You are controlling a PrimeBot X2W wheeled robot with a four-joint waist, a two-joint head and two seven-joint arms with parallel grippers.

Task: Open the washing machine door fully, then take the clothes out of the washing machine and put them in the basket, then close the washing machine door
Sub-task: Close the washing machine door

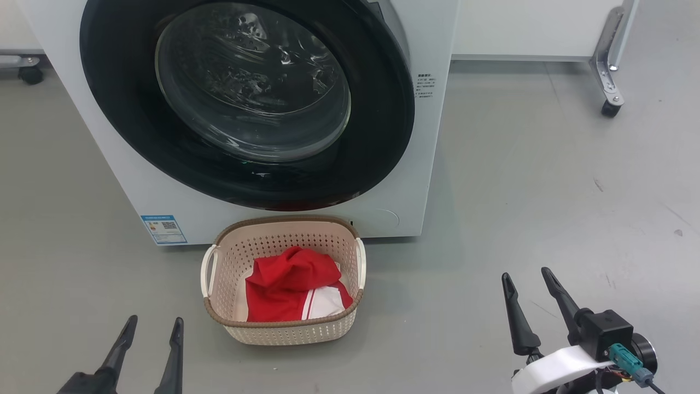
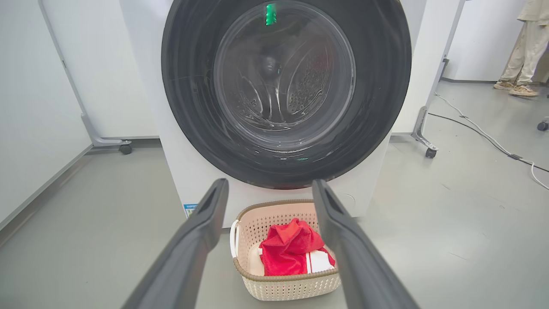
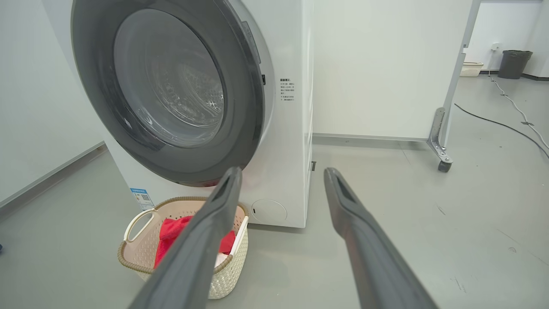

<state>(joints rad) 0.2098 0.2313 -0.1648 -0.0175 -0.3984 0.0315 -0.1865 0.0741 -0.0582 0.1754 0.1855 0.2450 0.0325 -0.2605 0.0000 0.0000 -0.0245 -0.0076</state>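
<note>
head: above, looking down | wrists: low, forward, seemingly near | shared: basket [image 1: 295, 332]

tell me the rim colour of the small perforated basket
The cream perforated plastic basket has a brown woven-look rim; clearest in the head view.

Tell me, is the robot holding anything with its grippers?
Nothing is held. The left gripper and the right gripper are both open and empty; the clothes lie in the basket.

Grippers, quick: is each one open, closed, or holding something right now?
Left gripper: open, holding nothing.
Right gripper: open, holding nothing.
</note>
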